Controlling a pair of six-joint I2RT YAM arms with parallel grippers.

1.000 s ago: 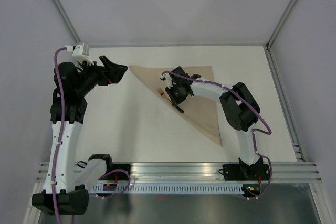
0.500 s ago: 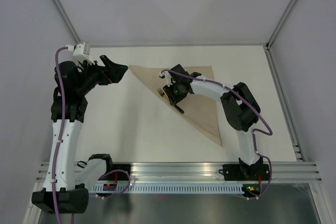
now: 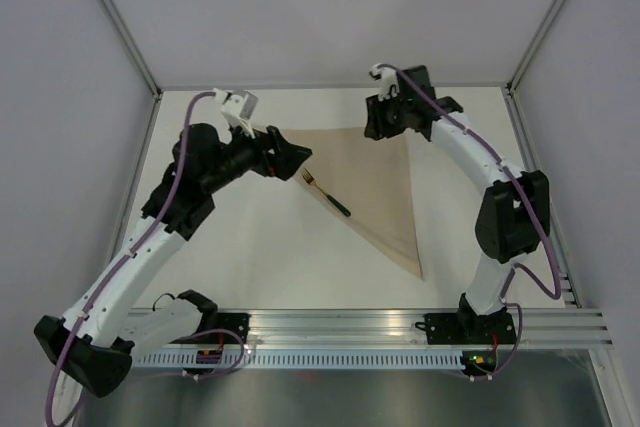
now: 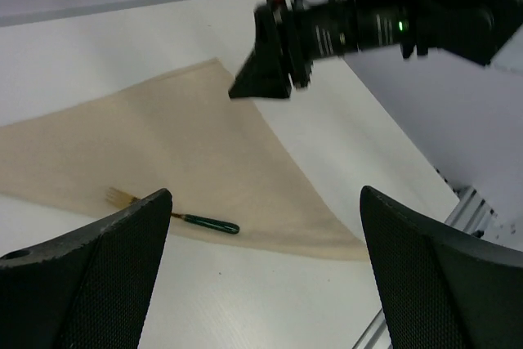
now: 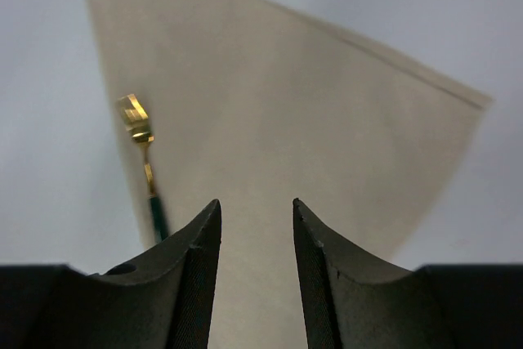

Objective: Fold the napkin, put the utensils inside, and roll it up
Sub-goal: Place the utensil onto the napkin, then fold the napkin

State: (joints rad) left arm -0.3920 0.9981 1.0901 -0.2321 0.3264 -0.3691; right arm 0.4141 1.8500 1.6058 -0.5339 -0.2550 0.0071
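Observation:
The beige napkin lies folded into a triangle on the white table, also seen in the wrist views. One utensil, a small fork with gold tines and a dark green handle, rests along the napkin's left slanted edge. My left gripper hovers open over the napkin's left corner, just left of the fork; its jaws stand wide with nothing between them. My right gripper hangs open above the napkin's far edge, holding nothing.
An aluminium rail runs along the near table edge by the arm bases. White walls and metal frame posts enclose the table. My right arm's dark gripper shows at the top of the left wrist view.
My right gripper opened off the fork, rose and pulled back to the napkin's far edge. The fork stays on the napkin. My left arm swung right toward the napkin's left corner.

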